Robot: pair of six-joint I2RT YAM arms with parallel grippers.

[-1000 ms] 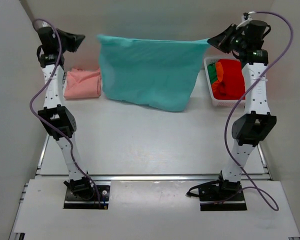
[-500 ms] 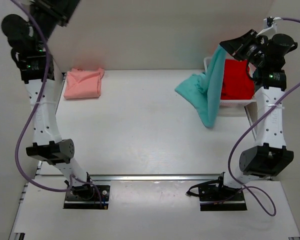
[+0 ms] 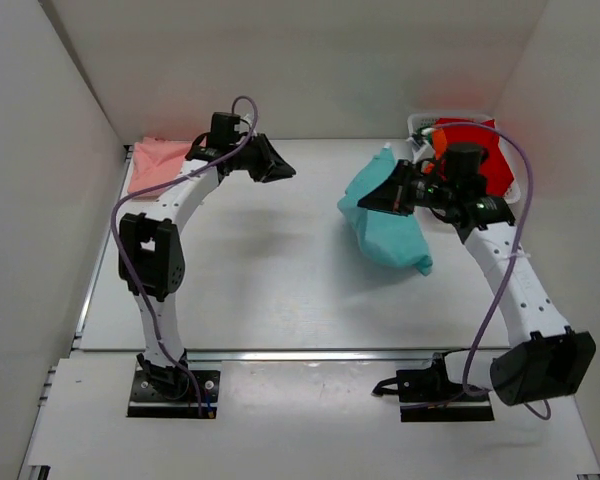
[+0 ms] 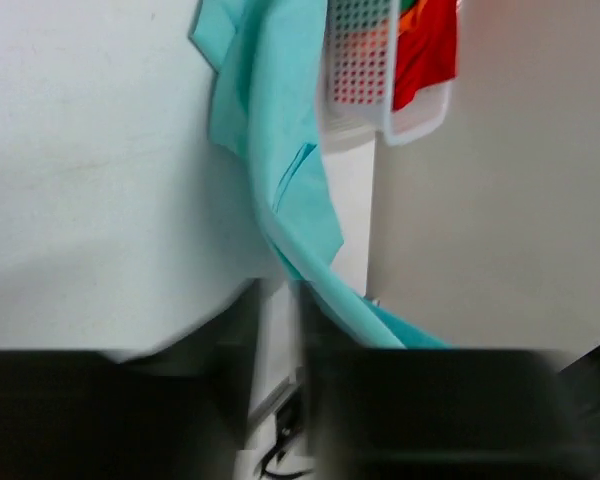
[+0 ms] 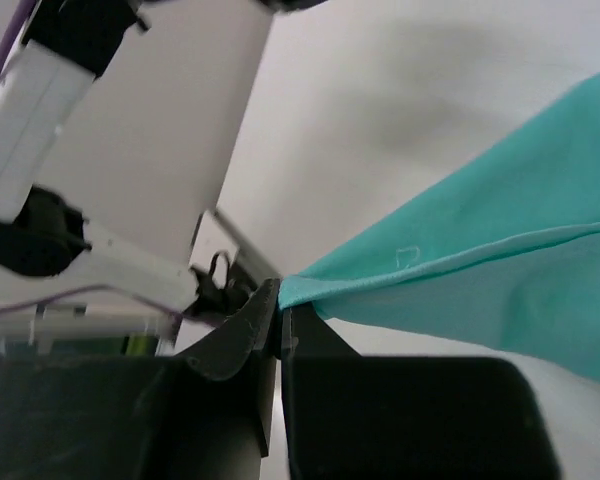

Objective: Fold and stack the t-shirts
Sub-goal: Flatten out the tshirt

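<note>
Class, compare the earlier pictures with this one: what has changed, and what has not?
The left gripper let go of the teal t-shirt, which both had held spread aloft, and now hangs empty over the table. The right gripper kept its hold and lowered the shirt, bunched, onto the right side. The pink t-shirt and the basket stayed put.

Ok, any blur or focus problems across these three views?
Top external: sharp, evenly lit, a soft shadow beside the teal t-shirt. Left wrist: smeared, the left gripper a dark blur at the bottom. Right wrist: the right gripper near and fairly sharp, the background blurred, the pinched cloth reasonably clear.
</note>
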